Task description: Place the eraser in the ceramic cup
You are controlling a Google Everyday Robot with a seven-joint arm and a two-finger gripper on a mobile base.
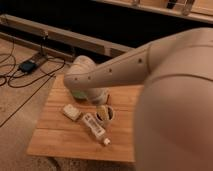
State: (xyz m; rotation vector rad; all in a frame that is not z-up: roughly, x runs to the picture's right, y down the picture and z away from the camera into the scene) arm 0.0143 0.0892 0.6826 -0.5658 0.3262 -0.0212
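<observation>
Ceramic cup (pixel 106 115) below gripper (pixel 102 109) | eraser unseen | wooden table (pixel 60 135)

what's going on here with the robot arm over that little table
A robot arm reaches out over a small wooden table. Its hand hangs above and behind the ceramic cup, with something pale in the cup's dark inside; whether that is the eraser can't be told. A cream block lies left of the cup, and a long white labelled object lies just in front.
</observation>
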